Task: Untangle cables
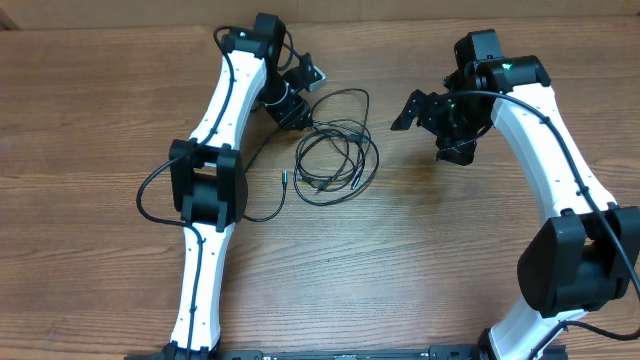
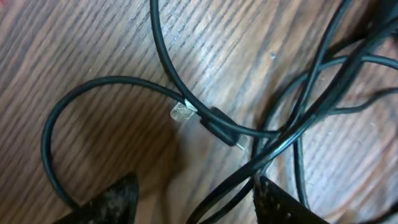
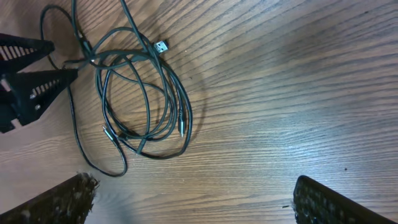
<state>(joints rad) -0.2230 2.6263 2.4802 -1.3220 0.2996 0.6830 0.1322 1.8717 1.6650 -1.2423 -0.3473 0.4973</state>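
The cables [image 1: 335, 127] lie as a loose black tangle of loops on the wooden table between the two arms. My left gripper [image 1: 297, 108] is at the tangle's upper left edge, low over the table. In the left wrist view my left gripper [image 2: 196, 202] has its jaws apart, and two cable strands [image 2: 236, 186] run between them close to the right finger [image 2: 283, 205]. A black plug [image 2: 221, 127] with a silver tip lies just ahead. My right gripper [image 1: 430, 130] hangs wide open to the right of the tangle, holding nothing. The right wrist view shows the cables [image 3: 180, 102] and a silver plug [image 3: 160, 45].
One strand trails off the tangle to a small plug [image 1: 283, 180] near the left arm's elbow [image 1: 207, 185]. A clear clip [image 2: 183, 112] sits on a cable beside the black plug. Bare wood [image 3: 261, 124] lies under my right gripper.
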